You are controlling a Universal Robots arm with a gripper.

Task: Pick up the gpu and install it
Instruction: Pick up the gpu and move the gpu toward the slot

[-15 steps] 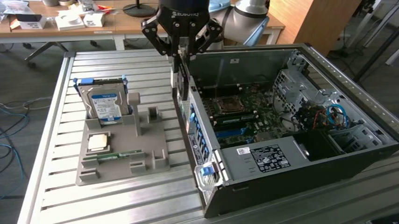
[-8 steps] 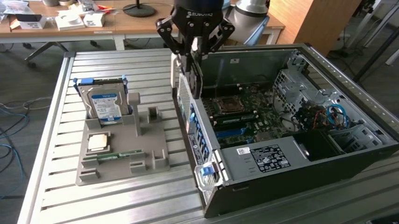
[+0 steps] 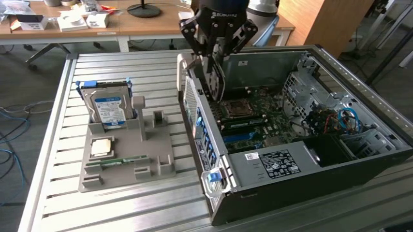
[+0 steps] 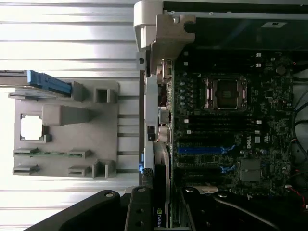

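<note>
The pincer (image 3: pixel 216 55) grips the gpu (image 3: pixel 216 82) on edge above the open computer case (image 3: pixel 310 159), near its rear wall. Installing well likely means holding it upright, edge aligned with the blue slot (image 4: pixel 204 150).

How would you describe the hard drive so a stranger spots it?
On the table, a grey holder sits to the exterior view's left of the computer case. At its far end the hard drive stands upright, silver with a blue label; the memory stick stands on its long edge.
</note>
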